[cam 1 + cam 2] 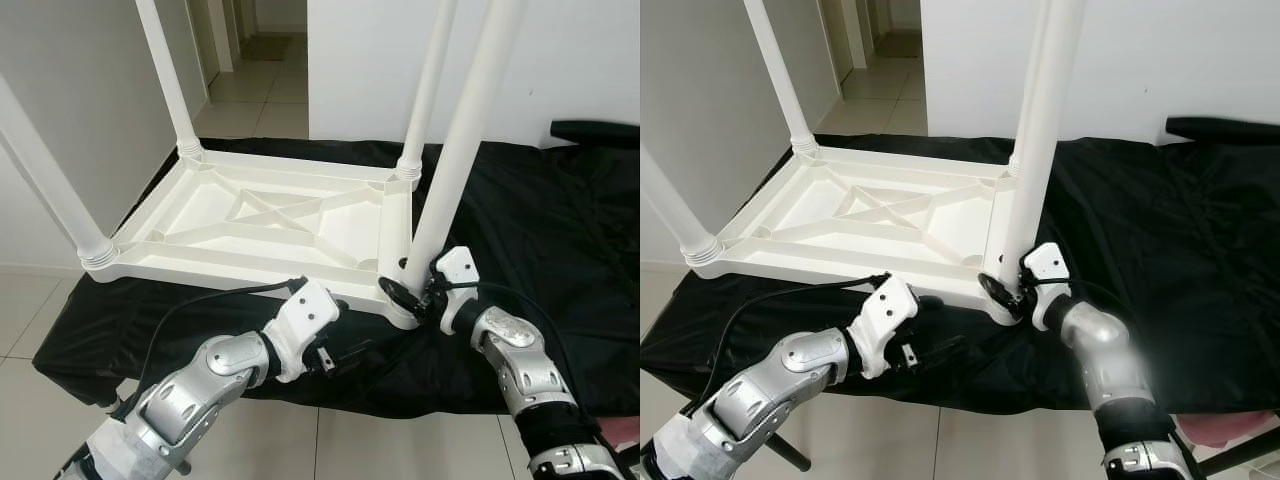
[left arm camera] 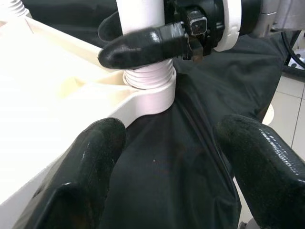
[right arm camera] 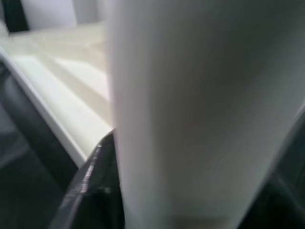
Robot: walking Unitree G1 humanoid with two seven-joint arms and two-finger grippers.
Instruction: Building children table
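Left gripper [image 1: 335,357] released, near the tabletop [image 1: 260,225]; right gripper [image 1: 412,292] clenched on near leg [image 1: 455,160] — light, stiff, smooth plastic — grip low.

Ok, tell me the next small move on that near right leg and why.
Probably twist the leg further into its corner socket: the right gripper is clamped round the leg's base, and thread ridges show above the socket. The left gripper hangs open by the tabletop's edge.

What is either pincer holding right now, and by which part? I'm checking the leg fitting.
The right pincer grips the nearest table leg low down, just above its threaded socket. The left pincer is open and holds nothing.
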